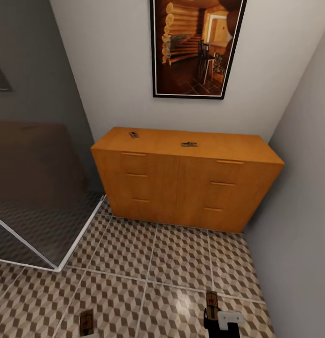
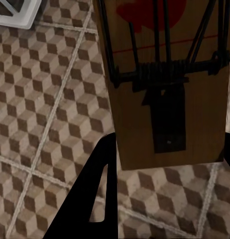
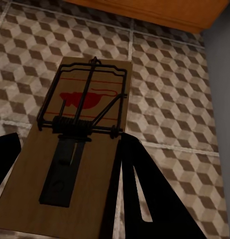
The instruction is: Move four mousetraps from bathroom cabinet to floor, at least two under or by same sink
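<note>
The orange-brown cabinet [image 1: 181, 188] stands against the back wall. Two mousetraps lie on its top, one toward the left [image 1: 134, 134] and one near the middle [image 1: 189, 144]. My left gripper [image 2: 165, 164] is shut on a third mousetrap [image 2: 165, 84], which hangs above the bathroom floor [image 1: 148, 263] and also shows low in the head view [image 1: 86, 323]. My right gripper [image 3: 70, 169] is shut on a fourth mousetrap [image 3: 80, 144], seen in the head view [image 1: 212, 303] at the bottom right, above the tiles. The cabinet's lower edge [image 3: 160, 12] lies beyond it.
A glass shower screen [image 1: 40, 211] with a white frame closes off the left side. A grey wall [image 1: 298, 211] runs close along the right of the cabinet. A framed picture [image 1: 195, 47] hangs above the cabinet. Open tiles lie between me and the cabinet.
</note>
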Motion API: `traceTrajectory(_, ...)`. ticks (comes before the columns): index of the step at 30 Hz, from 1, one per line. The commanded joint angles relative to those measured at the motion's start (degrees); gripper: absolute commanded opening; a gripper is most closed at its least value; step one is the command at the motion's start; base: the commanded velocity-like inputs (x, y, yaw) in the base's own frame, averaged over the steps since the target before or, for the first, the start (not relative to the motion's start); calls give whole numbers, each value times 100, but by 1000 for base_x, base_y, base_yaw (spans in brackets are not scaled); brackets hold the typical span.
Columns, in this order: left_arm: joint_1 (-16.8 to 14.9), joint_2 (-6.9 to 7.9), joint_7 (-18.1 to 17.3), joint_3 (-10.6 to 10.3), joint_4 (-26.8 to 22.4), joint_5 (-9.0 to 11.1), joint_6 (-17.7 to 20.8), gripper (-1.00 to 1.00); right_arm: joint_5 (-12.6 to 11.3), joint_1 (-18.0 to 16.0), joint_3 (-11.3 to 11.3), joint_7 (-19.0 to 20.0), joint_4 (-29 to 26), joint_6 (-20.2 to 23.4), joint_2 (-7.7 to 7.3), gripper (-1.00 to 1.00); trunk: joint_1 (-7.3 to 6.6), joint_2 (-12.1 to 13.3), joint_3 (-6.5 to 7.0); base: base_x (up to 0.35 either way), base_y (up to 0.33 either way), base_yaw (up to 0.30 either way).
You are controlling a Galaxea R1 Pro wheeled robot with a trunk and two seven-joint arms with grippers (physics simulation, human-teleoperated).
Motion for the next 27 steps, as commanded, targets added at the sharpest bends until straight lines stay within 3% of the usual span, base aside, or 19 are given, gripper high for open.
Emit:
traceTrajectory(1,-9,-4,47,-47,19,0,-20,-100,39,-3,13,-27,5,-4,0,-100,0,-2,-8,0,0,211)
traceTrajectory(18,-9,1,54,-47,19,1,-19,-100,32,-3,13,-30,5,16,8,-100,0,-2,-86,0,0,243)
traceTrajectory(27,-8,18,64,-47,24,1,-3,-100,25,-3,12,-31,320,56,-25,-100,0,-2,-97,0,0,45)
